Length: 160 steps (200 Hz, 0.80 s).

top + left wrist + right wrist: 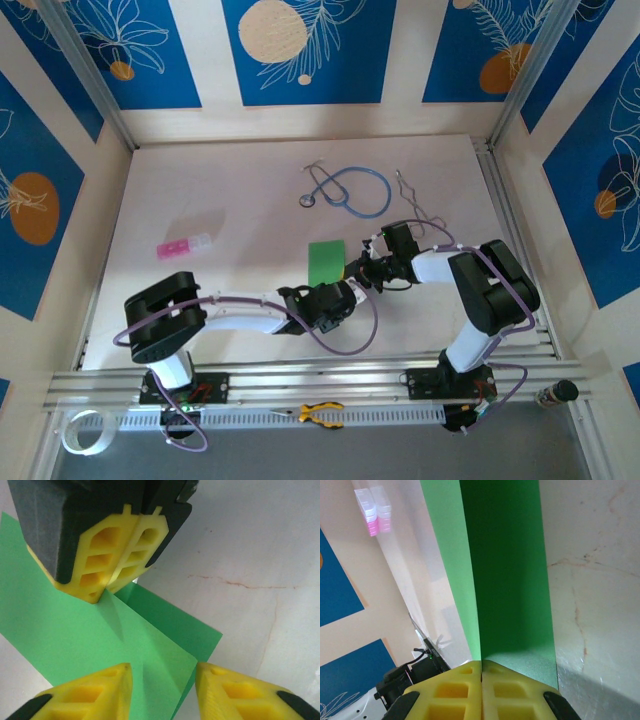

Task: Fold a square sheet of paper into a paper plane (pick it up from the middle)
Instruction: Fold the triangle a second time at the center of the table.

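Note:
The square sheet of paper [326, 262], bright green, lies mid-table, folded over with one flap raised [510, 580]. My right gripper [362, 265] is shut on the sheet's right edge; in its wrist view the fingertips [481, 662] meet on the raised flap's free edge. In the left wrist view, that same right gripper [105, 594] pinches the paper [65, 635] from above. My left gripper [352, 285] sits at the sheet's near right corner. Its jaws stand apart [162, 667], with the doubled corner of the paper lying between them.
A blue stethoscope [350, 190] lies behind the paper, with a bent wire piece [410, 195] to its right. A small pink and white piece [184, 246] sits at the left. Yellow-handled pliers [320, 412] and a tape roll [85, 432] rest on the near rail.

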Each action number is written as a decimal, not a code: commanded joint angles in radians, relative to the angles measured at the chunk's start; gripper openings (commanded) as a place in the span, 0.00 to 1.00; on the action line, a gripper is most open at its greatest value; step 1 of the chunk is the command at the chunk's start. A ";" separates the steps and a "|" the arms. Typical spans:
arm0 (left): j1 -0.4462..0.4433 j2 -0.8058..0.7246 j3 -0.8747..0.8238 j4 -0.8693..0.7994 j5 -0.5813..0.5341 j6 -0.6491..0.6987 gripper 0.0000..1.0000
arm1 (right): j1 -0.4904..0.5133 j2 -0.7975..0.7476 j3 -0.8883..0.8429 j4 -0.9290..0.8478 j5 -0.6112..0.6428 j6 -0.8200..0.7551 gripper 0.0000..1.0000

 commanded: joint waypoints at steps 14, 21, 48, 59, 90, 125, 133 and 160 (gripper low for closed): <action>-0.008 0.010 0.019 -0.007 -0.014 0.011 0.29 | -0.001 -0.007 0.017 -0.029 -0.013 0.006 0.08; -0.007 0.009 0.020 -0.008 -0.014 0.009 0.28 | -0.002 -0.009 0.017 -0.031 -0.012 0.005 0.08; -0.006 0.004 0.015 -0.007 -0.013 0.000 0.20 | -0.004 -0.012 0.017 -0.033 -0.011 0.003 0.08; -0.006 0.002 0.015 -0.008 -0.009 -0.005 0.14 | -0.003 -0.014 0.017 -0.033 -0.011 0.004 0.08; -0.001 0.003 0.017 -0.010 -0.002 -0.020 0.01 | -0.005 -0.018 0.016 -0.032 -0.010 0.001 0.08; 0.014 -0.005 0.014 -0.014 0.037 -0.043 0.00 | -0.009 -0.023 0.011 -0.033 -0.010 0.001 0.08; 0.020 -0.012 0.010 -0.012 0.053 -0.053 0.00 | -0.011 -0.027 0.009 -0.033 -0.009 0.000 0.09; 0.067 -0.052 -0.010 0.000 0.171 -0.111 0.00 | -0.030 -0.068 -0.006 -0.067 0.030 -0.011 0.16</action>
